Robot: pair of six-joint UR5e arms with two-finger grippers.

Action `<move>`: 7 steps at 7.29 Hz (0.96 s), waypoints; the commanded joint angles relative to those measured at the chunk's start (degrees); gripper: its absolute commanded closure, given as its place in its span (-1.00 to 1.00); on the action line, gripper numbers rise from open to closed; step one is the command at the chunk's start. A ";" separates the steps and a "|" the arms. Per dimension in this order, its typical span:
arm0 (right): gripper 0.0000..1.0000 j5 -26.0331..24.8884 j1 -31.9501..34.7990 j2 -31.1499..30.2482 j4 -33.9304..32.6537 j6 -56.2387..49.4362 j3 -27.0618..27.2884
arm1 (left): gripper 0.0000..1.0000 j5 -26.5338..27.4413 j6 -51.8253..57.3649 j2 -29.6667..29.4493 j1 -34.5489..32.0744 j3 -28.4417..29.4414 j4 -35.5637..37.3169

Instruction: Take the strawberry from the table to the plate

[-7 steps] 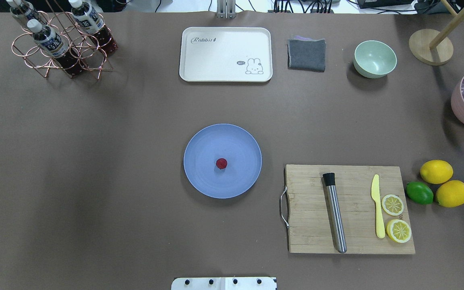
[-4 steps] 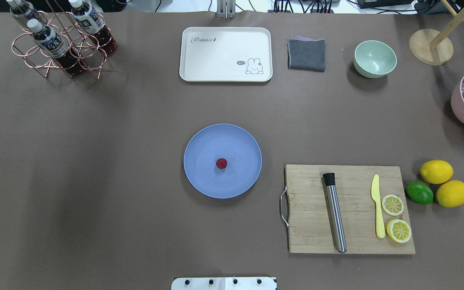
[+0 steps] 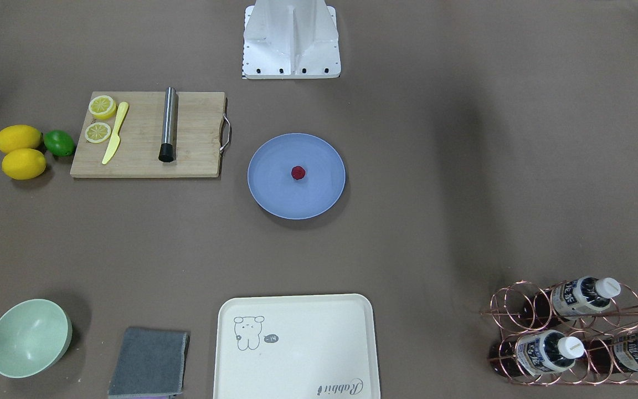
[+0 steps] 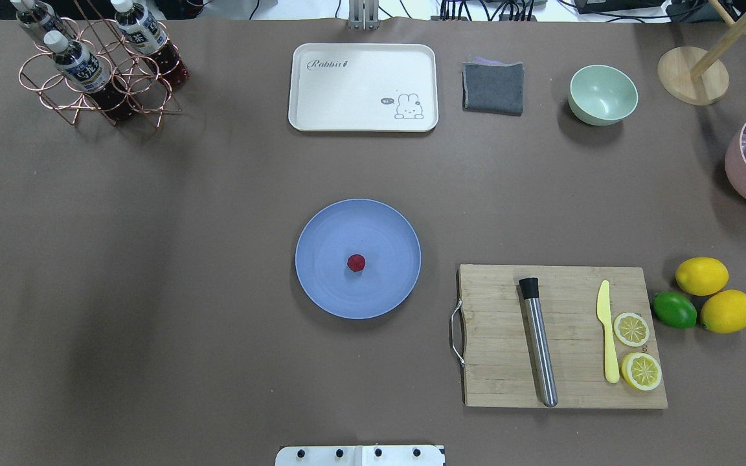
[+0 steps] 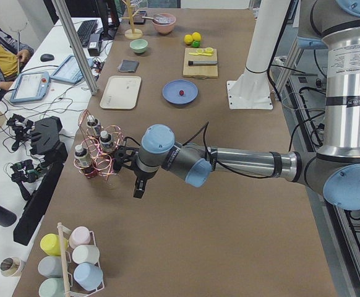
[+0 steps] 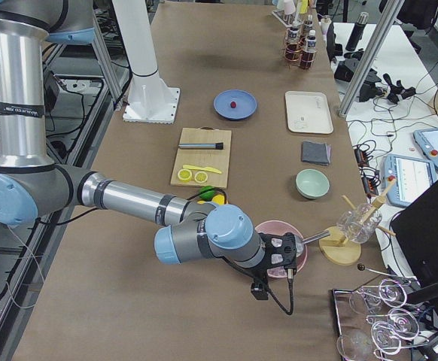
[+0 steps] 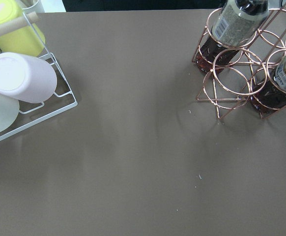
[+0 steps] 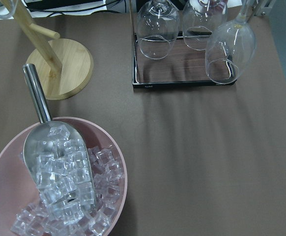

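The strawberry is a tiny dark-red berry lying near the middle of the round blue-grey plate at the centre of the brown table. The front-facing view shows the same strawberry on the plate. My left gripper hangs far from the plate, beside the copper bottle rack in the exterior left view. My right gripper hovers by the pink ice bowl at the other end of the table. I cannot tell whether either gripper is open or shut.
A cutting board with a steel muddler, yellow knife and lemon slices lies right of the plate, with two lemons and a lime beyond it. A cream tray, grey cloth and mint bowl line the far side.
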 commanded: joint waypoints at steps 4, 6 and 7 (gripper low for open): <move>-0.99 -1.58 -2.65 0.25 -0.09 0.05 0.11 | -0.95 -2.32 5.18 0.92 -6.51 -0.51 5.72; -0.99 -1.58 -2.91 0.34 -0.09 0.14 0.20 | -0.95 -1.71 5.27 1.63 -6.61 -0.34 5.72; -0.99 -1.41 -2.91 0.26 -0.09 0.14 0.20 | -0.95 -1.70 5.19 1.63 -6.61 -0.34 5.72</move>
